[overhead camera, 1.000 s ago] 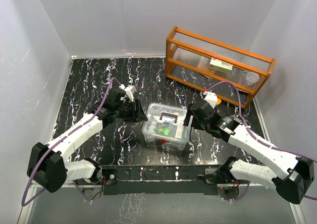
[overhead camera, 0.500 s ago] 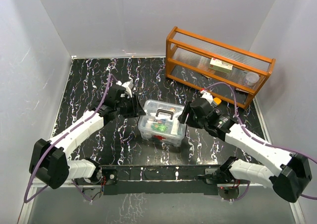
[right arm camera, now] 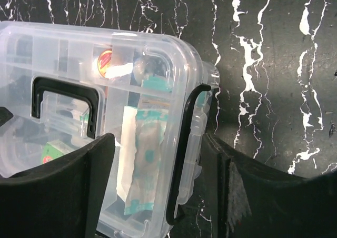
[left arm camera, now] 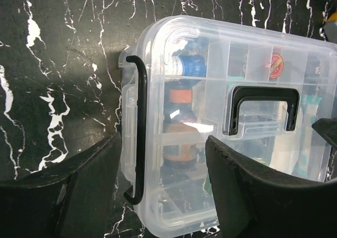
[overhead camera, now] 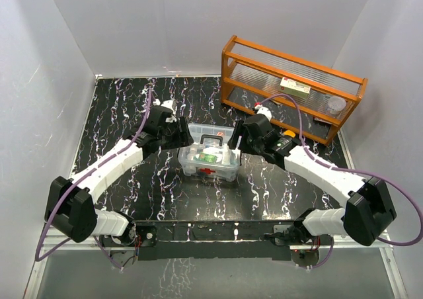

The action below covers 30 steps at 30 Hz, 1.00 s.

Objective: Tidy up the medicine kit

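Observation:
The medicine kit is a clear box with its lid down, a dark handle on top and a red mark on its front. It sits at the table's middle. My left gripper stands open astride the kit's left end. In the left wrist view that gripper has one finger outside the black wire latch and the other over the lid. My right gripper stands open astride the right end. In the right wrist view it brackets the other wire latch. Bottles and packets show through the lid.
An orange wooden rack stands at the back right and holds a small box and a white round pot. A small orange object lies beside the right arm. White walls ring the black marbled table.
The kit has shifted away from the near edge and to the left. Both grippers moved the same way and stayed at its two ends.

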Tool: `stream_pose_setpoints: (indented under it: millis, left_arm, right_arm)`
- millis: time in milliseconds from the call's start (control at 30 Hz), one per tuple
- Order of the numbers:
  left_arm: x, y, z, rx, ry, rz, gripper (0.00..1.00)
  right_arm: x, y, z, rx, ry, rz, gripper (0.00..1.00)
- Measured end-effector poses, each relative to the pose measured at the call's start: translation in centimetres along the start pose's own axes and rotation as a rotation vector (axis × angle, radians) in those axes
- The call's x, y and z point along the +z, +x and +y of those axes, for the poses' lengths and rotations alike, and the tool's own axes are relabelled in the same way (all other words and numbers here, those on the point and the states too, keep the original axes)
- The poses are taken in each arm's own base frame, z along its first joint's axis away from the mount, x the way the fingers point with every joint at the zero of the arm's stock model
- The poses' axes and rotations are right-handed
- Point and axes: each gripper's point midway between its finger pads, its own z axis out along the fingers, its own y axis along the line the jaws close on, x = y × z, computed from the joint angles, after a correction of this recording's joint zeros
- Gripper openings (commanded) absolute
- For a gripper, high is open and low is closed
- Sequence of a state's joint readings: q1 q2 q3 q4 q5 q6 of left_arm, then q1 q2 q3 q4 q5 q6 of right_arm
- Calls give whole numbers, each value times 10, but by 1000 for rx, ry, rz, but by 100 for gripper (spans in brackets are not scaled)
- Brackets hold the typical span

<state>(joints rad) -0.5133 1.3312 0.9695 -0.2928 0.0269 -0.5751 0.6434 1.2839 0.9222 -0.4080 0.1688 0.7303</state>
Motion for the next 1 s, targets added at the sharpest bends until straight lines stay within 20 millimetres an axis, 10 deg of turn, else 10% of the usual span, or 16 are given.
stream_pose_setpoints:
  millis: [333,567,1000]
  left_arm:
    - [-41,-21,2,109,-38,-59,98]
    - [-128,-42,-5,160,37,-272,99]
    - [-259,-60,27,140,8,-687,99]
  right_arm:
    - [-71,-40,5,-80,-77,-164,82]
    - [-152,-71,-8,-108,-145,-397,95]
    - [-240,-104,-72,-86,59,-659,98]
